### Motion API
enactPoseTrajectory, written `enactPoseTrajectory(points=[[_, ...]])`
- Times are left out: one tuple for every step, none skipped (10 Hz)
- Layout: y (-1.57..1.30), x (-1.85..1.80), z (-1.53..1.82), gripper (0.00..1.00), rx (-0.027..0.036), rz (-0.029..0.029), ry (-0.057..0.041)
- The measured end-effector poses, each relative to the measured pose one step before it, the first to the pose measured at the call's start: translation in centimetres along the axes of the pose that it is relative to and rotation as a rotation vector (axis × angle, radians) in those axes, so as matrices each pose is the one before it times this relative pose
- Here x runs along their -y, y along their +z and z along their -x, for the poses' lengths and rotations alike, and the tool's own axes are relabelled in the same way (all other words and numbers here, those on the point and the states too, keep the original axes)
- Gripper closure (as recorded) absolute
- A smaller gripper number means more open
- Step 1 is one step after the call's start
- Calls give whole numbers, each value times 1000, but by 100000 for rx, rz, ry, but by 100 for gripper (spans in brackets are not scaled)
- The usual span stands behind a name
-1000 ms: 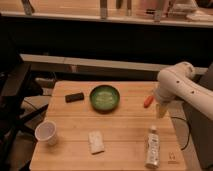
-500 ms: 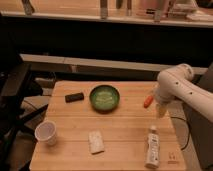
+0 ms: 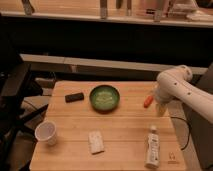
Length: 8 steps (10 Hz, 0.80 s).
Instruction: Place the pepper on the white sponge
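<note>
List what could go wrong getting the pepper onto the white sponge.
1. The small orange-red pepper is near the right edge of the wooden table, beside the end effector; a nudge might push it off.
2. The route to the flat off-white sponge runs between the round green bowl and the lying white bottle; a low sweep may clip either.

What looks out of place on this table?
Nothing looks spilled or broken. Only the pepper stands out: it is at the table's far right edge, right next to the hand, away from the sponge near the front. The hand does not hold it.
</note>
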Motion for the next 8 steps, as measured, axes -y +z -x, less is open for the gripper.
enactPoseTrajectory(points=[[822,85,-67,20,-11,-41,-619],[368,328,124,20,50,-273,-908],[0,0,0,20,0,0,0],[468,375,-110,20,32,-157,-681],[353,250,-128,20,-105,-145,-549],[230,264,-60,20,-127,-126,-504],[534,281,3,20,361,-16,-412],[496,111,-73,20,168,94,-358]])
